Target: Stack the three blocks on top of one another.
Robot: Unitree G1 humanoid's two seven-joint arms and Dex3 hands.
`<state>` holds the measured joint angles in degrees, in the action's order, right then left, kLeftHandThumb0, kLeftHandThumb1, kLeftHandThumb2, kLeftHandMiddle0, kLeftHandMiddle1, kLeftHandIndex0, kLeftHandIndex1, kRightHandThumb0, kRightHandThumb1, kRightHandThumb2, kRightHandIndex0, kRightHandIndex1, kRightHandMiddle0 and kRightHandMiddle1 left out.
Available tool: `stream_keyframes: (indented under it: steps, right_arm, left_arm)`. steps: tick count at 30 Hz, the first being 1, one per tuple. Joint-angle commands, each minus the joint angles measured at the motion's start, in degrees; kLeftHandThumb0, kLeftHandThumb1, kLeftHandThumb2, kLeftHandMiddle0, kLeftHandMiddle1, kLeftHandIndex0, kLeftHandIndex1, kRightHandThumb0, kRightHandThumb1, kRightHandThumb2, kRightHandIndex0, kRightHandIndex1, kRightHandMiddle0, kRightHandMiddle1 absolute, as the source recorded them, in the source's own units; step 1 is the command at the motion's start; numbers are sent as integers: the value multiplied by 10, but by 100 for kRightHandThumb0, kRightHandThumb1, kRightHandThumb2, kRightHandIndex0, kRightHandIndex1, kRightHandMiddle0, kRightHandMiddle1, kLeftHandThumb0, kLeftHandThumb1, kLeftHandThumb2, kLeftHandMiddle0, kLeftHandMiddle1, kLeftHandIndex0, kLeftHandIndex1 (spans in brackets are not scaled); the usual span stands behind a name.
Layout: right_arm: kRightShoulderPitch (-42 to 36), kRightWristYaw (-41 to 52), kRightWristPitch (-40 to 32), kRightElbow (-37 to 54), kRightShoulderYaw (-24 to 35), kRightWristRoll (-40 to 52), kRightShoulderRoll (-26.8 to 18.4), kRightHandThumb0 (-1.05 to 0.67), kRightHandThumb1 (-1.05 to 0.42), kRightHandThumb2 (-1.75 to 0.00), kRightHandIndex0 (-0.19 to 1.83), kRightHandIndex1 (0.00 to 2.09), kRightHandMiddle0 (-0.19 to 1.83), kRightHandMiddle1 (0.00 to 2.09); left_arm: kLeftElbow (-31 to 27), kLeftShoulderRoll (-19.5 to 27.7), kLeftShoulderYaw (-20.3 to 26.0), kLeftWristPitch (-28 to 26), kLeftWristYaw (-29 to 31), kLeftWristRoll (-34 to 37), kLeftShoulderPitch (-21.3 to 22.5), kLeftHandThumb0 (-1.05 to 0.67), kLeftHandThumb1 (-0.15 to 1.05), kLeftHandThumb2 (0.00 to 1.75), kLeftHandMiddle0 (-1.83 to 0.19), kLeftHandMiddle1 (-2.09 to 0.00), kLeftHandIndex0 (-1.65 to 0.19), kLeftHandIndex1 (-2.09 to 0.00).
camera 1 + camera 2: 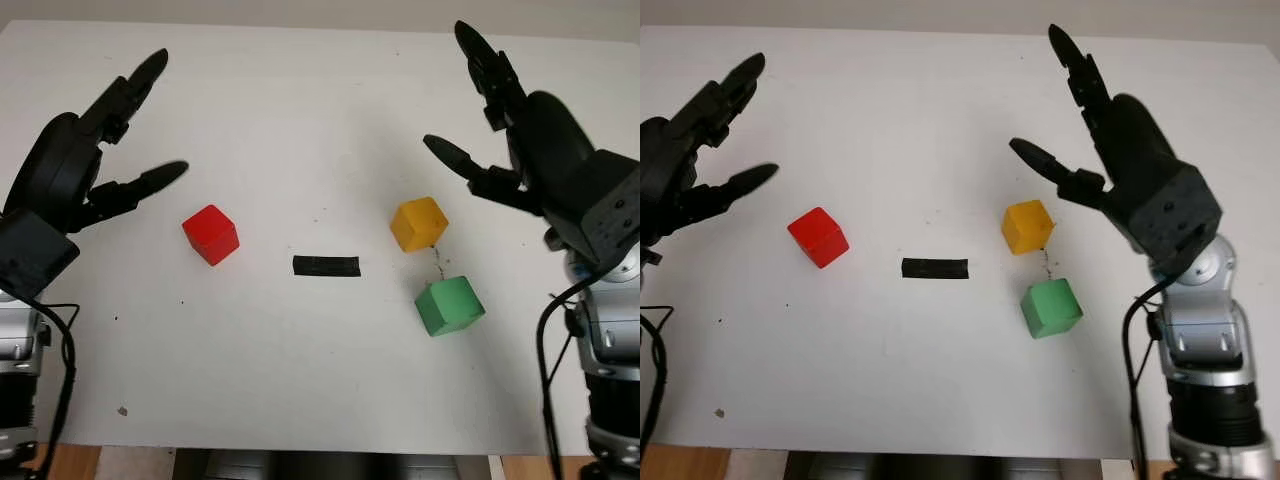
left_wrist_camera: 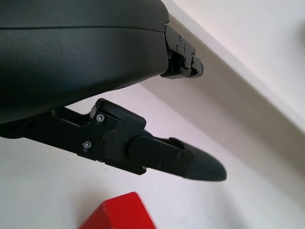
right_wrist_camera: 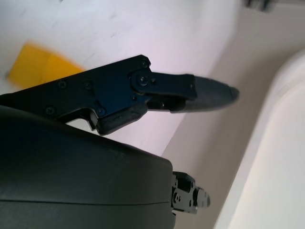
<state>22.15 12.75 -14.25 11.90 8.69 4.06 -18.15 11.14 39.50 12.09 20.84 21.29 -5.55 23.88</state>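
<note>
Blocks, three of them, sit apart on a white bench point(image 1: 300, 380), none stacked. The red block point(image 1: 211, 235) is a small cube at about 9 o'clock from the bench's middle, turned so one corner points toward the robot. The yellow block point(image 1: 419, 223) is a cube of like size at about 2 o'clock from the middle, also turned a little, with one edge facing the robot. The green block point(image 1: 450, 306) lies at about 4 o'clock from the middle, just beside the yellow one on its near side, the two not touching; its top face is tilted slightly out of line with the bench edges. Being cubes, none has a long axis.

A strip of black tape point(image 1: 326, 266) lies flat at the middle, between the red block and the other two, its length running from 9 to 3 o'clock.

The left hand point(image 1: 120, 140) hovers at 10 o'clock, above and beyond the red block, open and holding nothing. The right hand point(image 1: 475, 120) hovers at 2 o'clock, beyond the yellow block, also open and empty.
</note>
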Motion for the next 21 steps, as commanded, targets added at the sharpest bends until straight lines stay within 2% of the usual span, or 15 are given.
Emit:
stream_keyframes:
  steps: [1,7,11,15,21]
  right_arm:
    - [-17,-22,-15,22,16,32,38,-77,-105,-70,-19,0,-19,0]
    - [-54,-70,-5,33,17,63,96,-77,-105,-79,-19,0,-19,0]
    - [-73,-81,15,37,11,72,117,-77,-105,-79,-19,0,-19,0]
    - [-75,-96,16,38,6,73,130,-76,-105,-80,-19,0,-19,0]
    - [-72,-97,14,38,8,78,129,-74,-105,-80,-19,0,-19,0]
  left_arm:
    - [-7,29,-12,13,19,-9,13,-66,87,3,-12,-5,-25,-7]
    - [32,84,-55,71,82,-40,48,-69,82,4,-4,-3,-26,-6]
    - [22,119,-85,96,105,-88,60,-67,80,4,1,-3,-27,-6]
    - [22,134,-101,137,88,-138,66,-68,77,4,-2,-6,-33,-8]
    - [14,148,-114,164,82,-173,71,-62,73,4,-5,-7,-40,-8]
